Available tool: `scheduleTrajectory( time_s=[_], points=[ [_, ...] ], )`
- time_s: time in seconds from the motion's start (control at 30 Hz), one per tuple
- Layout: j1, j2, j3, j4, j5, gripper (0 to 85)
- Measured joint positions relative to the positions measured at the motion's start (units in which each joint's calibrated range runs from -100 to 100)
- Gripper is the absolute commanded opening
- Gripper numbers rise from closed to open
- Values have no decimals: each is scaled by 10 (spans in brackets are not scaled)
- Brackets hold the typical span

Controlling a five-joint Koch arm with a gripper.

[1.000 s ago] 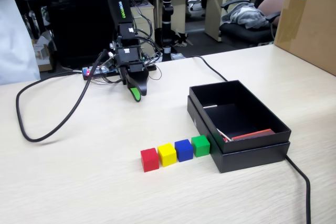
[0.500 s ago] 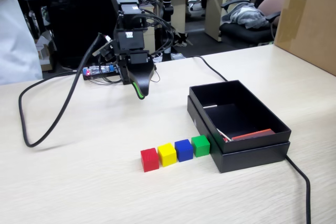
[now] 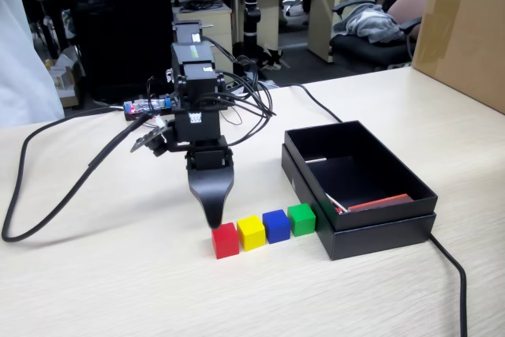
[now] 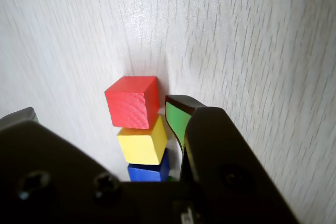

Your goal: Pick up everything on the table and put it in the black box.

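The black hobby arm leans forward from its base at the far left of the pale wood-grain tabletop, its upper links folded and the forearm pointing steeply down. Its black tool hangs tip-down just behind the small red cube, close above the surface. In the wrist view the tool has its jaws apart: one green-faced finger stands just to the right of the red cube, and the tip of the other shows at the left edge, well clear of the cube.

The four small plain cubes sit in a tight row on the near part of the tabletop, from left to right in the fixed view: red, yellow cube, blue cube, green cube. Neighbours touch or nearly touch. The green cube lies just beside the near left corner of the shallow matte black cardboard box, which is nested in its matching lid, right of the row.

A thick black cable loops across the tabletop left of the arm, another runs past the box on the right, and a large brown carton stands at the far right.
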Motion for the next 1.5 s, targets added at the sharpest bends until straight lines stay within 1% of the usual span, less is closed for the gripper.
scheduleTrajectory(
  time_s=[0.03, 0.3, 0.4, 0.47, 0.53, 0.63, 0.7, 0.77, 0.93, 1.1, 1.2, 1.3, 1.43, 1.47, 1.5],
  points=[
    [1, 43, 41, -22, 0, 475],
    [4, 122, 79, -28, 0, 471],
    [5, 151, 125, -43, 0, 432],
    [6, 171, 131, -53, 0, 383],
    [6, 181, 136, -53, 0, 289],
    [6, 190, 147, -53, -1, 176],
    [6, 190, 148, -54, 0, 114],
    [6, 192, 151, -55, -1, 78],
    [2, 179, 147, -58, -2, 70],
    [1, -4, 49, -74, -1, 73],
    [21, -148, -8, -74, 0, 74],
    [60, -252, -44, -76, 4, 74],
    [120, -293, -46, -76, 21, 74],
    [150, -282, -37, -77, 30, 74],
    [168, -258, -5, -78, 34, 74]
  ],
)
